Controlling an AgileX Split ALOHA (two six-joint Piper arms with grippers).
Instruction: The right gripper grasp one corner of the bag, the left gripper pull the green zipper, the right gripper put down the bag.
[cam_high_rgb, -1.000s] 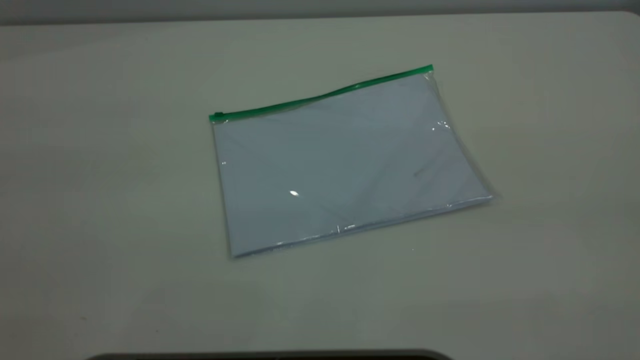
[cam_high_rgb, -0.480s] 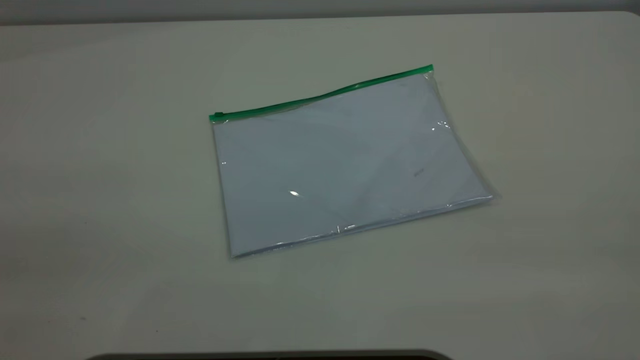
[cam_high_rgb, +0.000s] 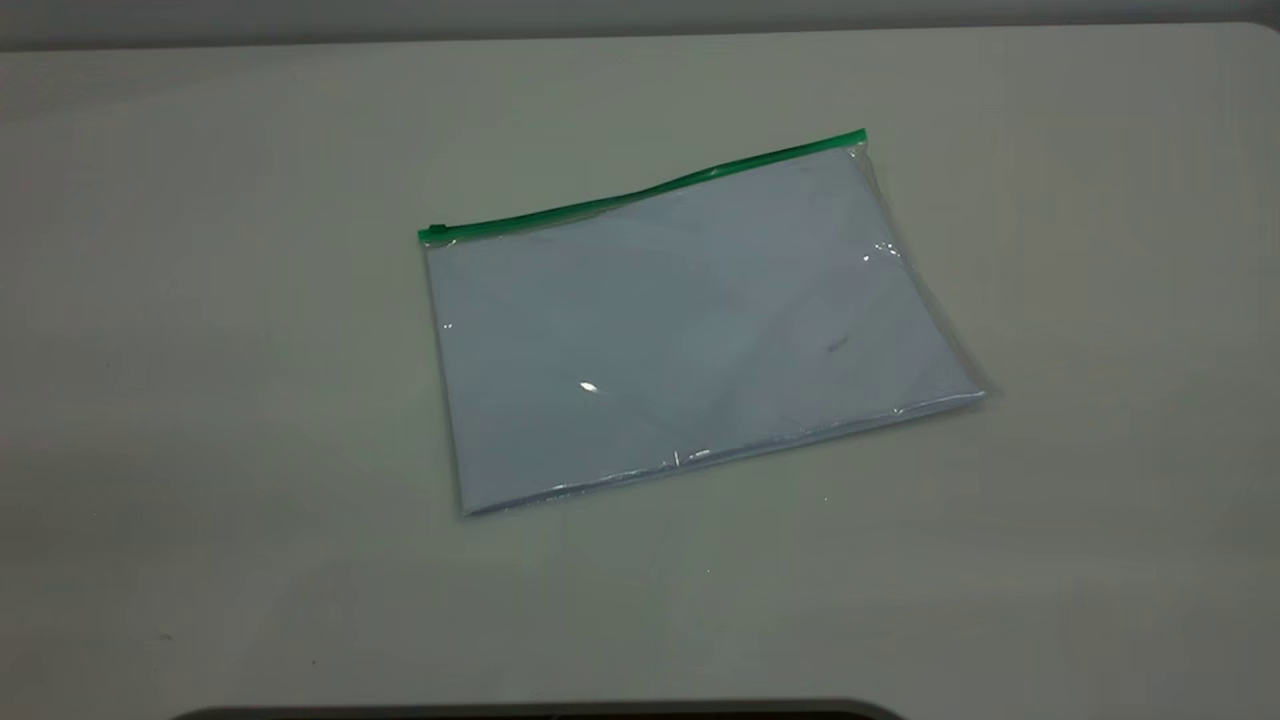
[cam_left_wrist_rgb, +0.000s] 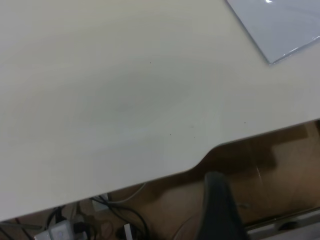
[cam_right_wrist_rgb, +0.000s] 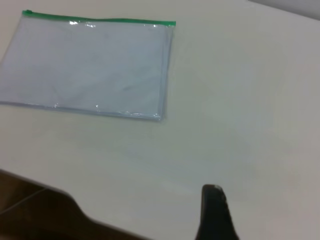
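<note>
Pale sheets inside the bag (cam_high_rgb: 690, 330)

There is one bag (cam_high_rgb: 690, 330) on one table (cam_high_rgb: 200, 400). The bag has one green zipper (cam_high_rgb: 640, 192). One finger of each gripper is visible.

Clear bag (cam_high_rgb: 690, 330) showing pale bluish-white sheets, bright green zipper (cam_high_rgb: 640, 192) edge, on a plain off-white table (cam_high_rgb: 200, 400)

Pale table (cam_high_rgb: 200, 400), bag (cam_high_rgb: 690, 330) lying flat mid-table, green zipper (cam_high_rgb: 640, 190) along far edge
</note>
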